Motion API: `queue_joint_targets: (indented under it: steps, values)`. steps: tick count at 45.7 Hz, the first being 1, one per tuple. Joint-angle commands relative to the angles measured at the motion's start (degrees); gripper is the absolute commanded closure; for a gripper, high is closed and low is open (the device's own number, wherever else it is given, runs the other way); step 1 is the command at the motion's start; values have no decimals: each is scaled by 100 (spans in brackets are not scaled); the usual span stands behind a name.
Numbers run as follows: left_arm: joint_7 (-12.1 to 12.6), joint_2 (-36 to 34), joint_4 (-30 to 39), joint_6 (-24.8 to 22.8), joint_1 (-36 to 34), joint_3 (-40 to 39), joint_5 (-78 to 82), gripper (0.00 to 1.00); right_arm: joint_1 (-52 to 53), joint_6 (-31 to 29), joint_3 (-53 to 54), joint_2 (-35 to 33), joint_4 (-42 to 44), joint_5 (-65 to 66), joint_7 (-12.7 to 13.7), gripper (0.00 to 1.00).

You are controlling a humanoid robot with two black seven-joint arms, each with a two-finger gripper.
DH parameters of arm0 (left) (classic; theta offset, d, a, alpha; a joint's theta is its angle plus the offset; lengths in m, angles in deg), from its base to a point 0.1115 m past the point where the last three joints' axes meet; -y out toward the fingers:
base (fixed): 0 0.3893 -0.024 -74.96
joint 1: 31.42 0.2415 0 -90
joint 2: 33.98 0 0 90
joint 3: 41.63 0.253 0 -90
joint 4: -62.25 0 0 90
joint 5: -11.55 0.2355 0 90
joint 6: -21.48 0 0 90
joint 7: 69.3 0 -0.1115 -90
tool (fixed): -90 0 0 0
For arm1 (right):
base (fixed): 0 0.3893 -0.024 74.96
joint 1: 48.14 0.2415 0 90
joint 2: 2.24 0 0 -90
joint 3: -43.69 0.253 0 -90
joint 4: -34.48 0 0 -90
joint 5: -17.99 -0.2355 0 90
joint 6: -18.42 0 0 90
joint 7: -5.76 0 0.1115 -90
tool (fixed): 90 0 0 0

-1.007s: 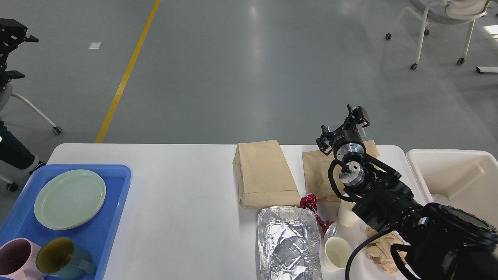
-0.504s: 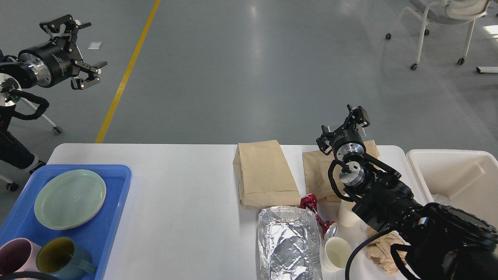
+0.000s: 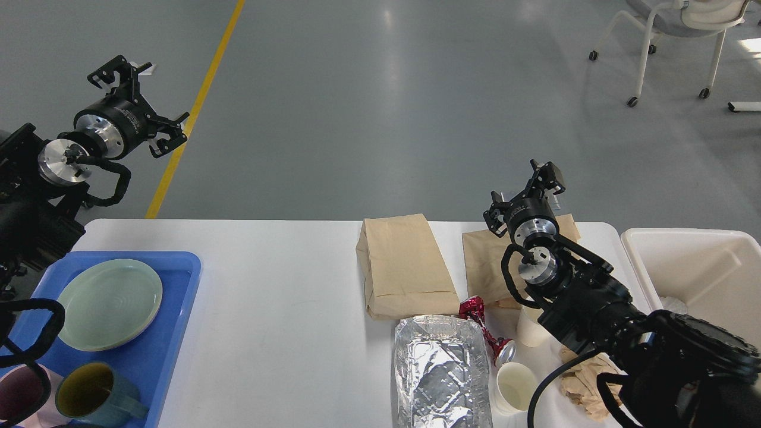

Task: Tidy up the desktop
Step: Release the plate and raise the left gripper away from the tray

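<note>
The white desktop (image 3: 267,297) fills the lower half of the head view. On its right part lie two brown paper bags (image 3: 401,264) (image 3: 484,261), a crumpled foil tray (image 3: 443,371), a red foil wrapper (image 3: 483,330), two paper cups (image 3: 514,386) (image 3: 529,330) and crumpled brown paper (image 3: 585,386). My right gripper (image 3: 524,191) hovers over the far right bag, open and holding nothing. My left gripper (image 3: 145,106) is raised beyond the table's far left corner, open and empty.
A blue tray (image 3: 157,351) at the near left holds a green plate (image 3: 107,303), a teal mug (image 3: 95,393) and a pink mug (image 3: 15,398). A white bin (image 3: 701,273) stands off the table's right end. A wheeled chair (image 3: 678,35) stands far back right.
My left arm has swung in from the left edge and moved right and down toward the table's far left corner. The right arm and the objects have not moved.
</note>
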State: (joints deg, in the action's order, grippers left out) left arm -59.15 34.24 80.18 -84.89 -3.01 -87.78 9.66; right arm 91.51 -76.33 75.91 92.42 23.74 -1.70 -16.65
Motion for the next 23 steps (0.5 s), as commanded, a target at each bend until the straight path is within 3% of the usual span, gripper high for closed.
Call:
queue_joint_targets:
  steps: [1,7,18,23]
  values:
    - [-4,-150,0,-23,-2,-16,13,4,0,0,-5,0,1,0,0,0]
    - [-320,-238,0,-59,24,10,5,4,0,0,4,0,1,0,0,0]
    - [-1507,-186,53,-120,367,10,5,4,0,0,4,0,1,0,0,0]
    - [-1683,-203,53,-366,411,28,5,4,0,0,4,0,1,0,0,0]
